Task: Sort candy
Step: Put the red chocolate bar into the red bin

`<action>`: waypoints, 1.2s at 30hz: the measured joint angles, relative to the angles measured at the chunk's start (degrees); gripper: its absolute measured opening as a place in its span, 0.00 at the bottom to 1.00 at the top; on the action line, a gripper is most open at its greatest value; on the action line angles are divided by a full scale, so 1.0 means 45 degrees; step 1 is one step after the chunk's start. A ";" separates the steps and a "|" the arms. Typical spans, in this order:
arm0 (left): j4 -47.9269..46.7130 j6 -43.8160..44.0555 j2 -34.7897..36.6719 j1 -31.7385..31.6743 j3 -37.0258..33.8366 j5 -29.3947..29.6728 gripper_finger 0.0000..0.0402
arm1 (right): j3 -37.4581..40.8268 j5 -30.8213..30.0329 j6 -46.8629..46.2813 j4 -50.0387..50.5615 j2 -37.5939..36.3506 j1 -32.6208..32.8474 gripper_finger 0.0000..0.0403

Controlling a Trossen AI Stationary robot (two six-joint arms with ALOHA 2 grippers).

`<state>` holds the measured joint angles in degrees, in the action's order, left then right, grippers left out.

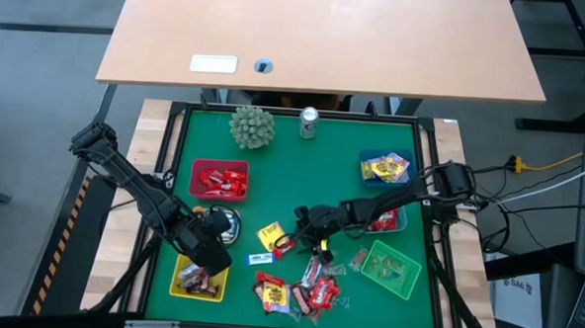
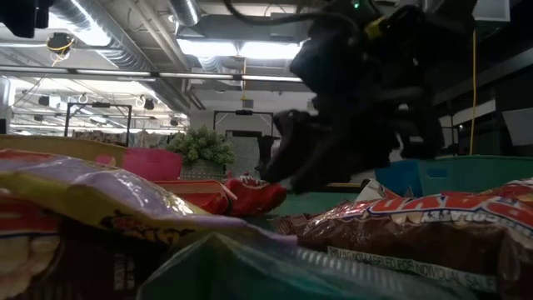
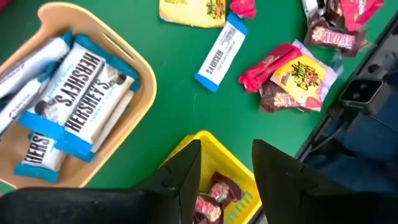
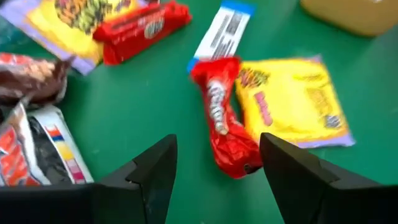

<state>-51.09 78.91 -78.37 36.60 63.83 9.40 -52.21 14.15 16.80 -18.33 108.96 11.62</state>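
The left gripper [image 3: 227,177] hangs open and empty over the yellow basket [image 1: 200,279], brown candy beneath it. The right gripper [image 4: 214,165], also spread and holding nothing, hovers above a red candy [image 4: 222,121] just beside the loose pile [image 1: 297,288] on the mat. A yellow packet [image 4: 292,102] seems to touch that red piece; closing off-centre could pinch both.
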 joint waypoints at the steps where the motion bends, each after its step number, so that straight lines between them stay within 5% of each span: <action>1: 0.0007 -0.0005 0.0000 0.0000 0.0000 0.0089 0.32 | 0.0000 -0.0029 0.0005 -0.0039 0.0131 0.0000 0.57; 8: 0.0125 -0.0010 0.0000 0.0000 0.0000 0.0297 0.32 | 0.0000 -0.0685 0.0010 -0.0345 0.0550 0.0000 0.51; 21: 0.0379 -0.0039 0.0000 0.0000 0.0000 0.2849 0.32 | 0.0000 -0.0680 0.0010 -0.0169 0.0500 0.0000 0.04; 28: 0.0670 -0.1138 0.0000 0.0000 0.0000 0.3215 0.32 | 0.0000 -0.0680 -0.0062 -0.0248 -0.0226 0.0000 0.08; 36: 0.2566 -0.5323 -0.0048 -0.0136 0.0002 0.5447 0.32 | -0.0954 -0.1371 -0.1383 -0.0059 -0.0460 -0.0005 0.02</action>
<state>-39.54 54.96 -78.59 35.99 63.84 33.91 -56.50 7.98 10.57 -18.59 106.89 11.60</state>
